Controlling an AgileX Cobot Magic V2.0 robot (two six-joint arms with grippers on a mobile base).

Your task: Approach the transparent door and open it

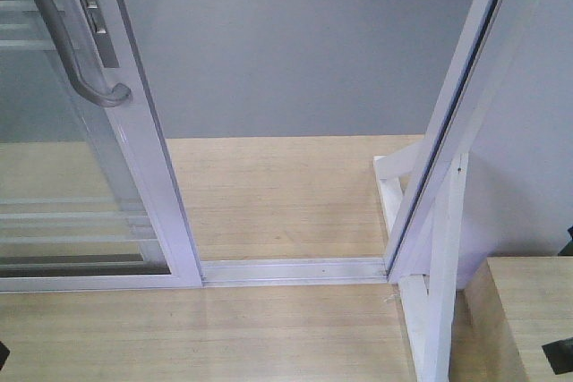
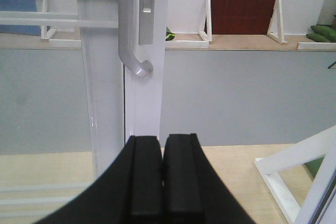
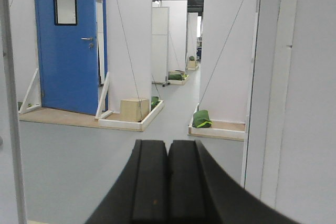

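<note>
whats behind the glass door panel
Through the door glass, wood floor and then grey floor show, crossed by thin white bars. The left wrist view adds a white wall base beyond. The frame and handle hide what lies directly behind them.

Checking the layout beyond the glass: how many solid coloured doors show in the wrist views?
2. A blue door stands at left in the right wrist view; a dark red door at top in the left wrist view. Others may be hidden.

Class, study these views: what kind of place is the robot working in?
Probably an indoor test hall with mock-up rooms: freestanding braced white wall panels, a blue door on a wooden platform, and a framed transparent door.
</note>
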